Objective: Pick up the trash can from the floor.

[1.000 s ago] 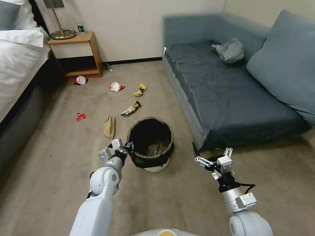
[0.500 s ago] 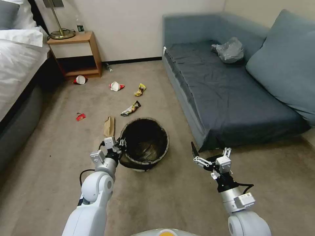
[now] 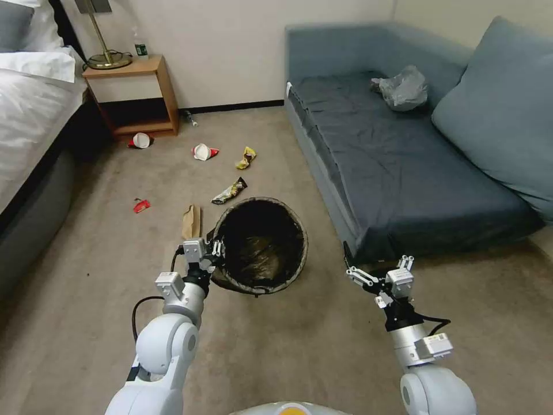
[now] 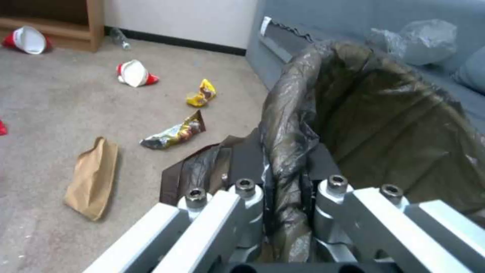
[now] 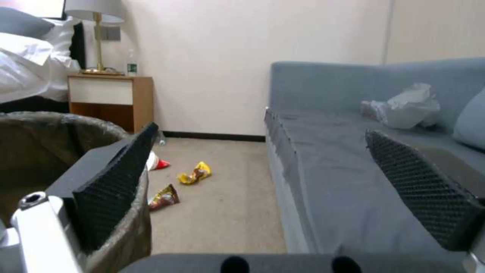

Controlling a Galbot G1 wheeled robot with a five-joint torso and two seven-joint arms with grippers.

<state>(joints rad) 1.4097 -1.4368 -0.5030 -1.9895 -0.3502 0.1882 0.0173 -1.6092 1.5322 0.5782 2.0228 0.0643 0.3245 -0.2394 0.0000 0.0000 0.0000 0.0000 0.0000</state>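
Since half a second ago my left gripper has raised the small round white plastic trash can with its black bag liner higher off the beige-grey carpet floor. Its fingers pinch the near-left rim; the can hangs tilted right of it. My right gripper waits wide apart, right of the can.

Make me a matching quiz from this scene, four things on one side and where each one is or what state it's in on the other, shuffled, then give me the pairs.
Things
1. trash can
2. left gripper
3. right gripper
4. grey bag

Places or states
A. lying on the sofa
B. open, holding nothing, beside the sofa's front corner
C. tilted, mouth facing the head camera
D. shut on the bag-lined rim

Pairs: 1-C, 2-D, 3-B, 4-A
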